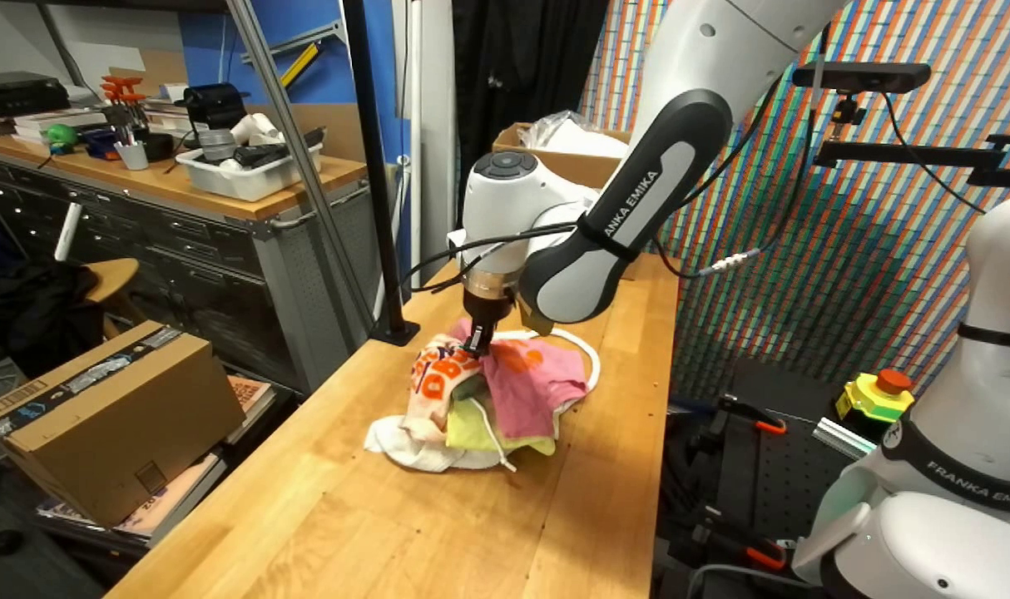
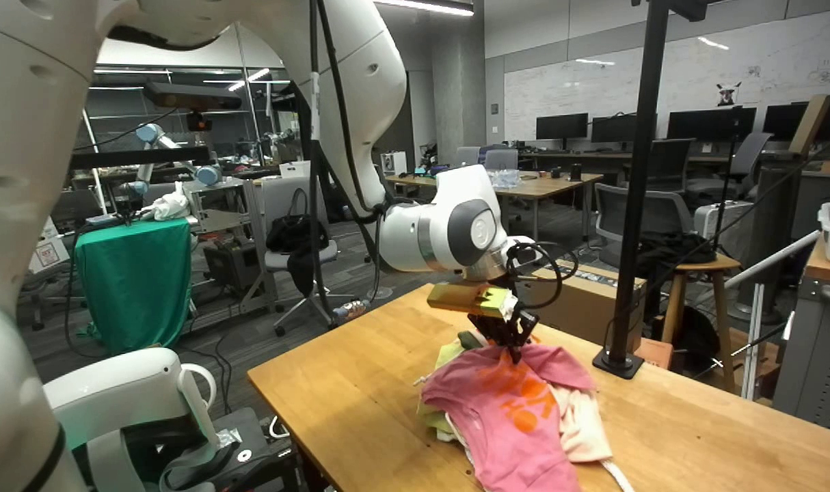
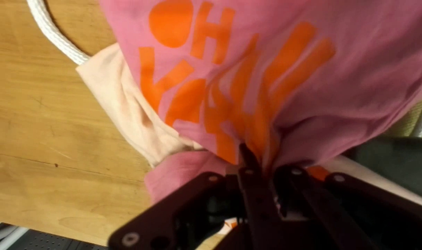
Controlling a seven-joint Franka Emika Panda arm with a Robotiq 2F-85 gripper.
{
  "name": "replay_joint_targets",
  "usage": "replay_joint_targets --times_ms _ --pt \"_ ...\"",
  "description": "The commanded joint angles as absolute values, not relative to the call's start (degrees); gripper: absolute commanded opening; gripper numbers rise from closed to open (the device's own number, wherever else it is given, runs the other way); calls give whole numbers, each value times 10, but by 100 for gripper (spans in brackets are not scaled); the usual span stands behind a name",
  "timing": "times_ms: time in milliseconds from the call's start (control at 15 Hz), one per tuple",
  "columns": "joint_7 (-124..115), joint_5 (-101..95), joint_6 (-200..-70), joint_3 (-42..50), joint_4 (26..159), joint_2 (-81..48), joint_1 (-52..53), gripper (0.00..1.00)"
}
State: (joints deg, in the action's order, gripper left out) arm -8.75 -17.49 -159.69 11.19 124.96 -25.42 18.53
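Pink garment (image 2: 487,417), its orange lettering (image 3: 244,80) partly creased past reading; the gripper (image 3: 263,165) is clamped on its folds, the pinch itself visible.

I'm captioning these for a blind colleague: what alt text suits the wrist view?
Black robot fingers pinch a bunched fold of a pink garment with orange lettering. Peach cloth shows beneath it, a white cord at its corner, on a wooden table; dark green cloth shows at right.
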Motion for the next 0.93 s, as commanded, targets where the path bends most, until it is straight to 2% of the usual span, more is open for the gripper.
replay_joint_targets --times_ms 0,867 --pt "-147 -248 -1542 140 1271 -197 208 9" --pt "-354 -479 -1461 102 1279 -57 120 8"
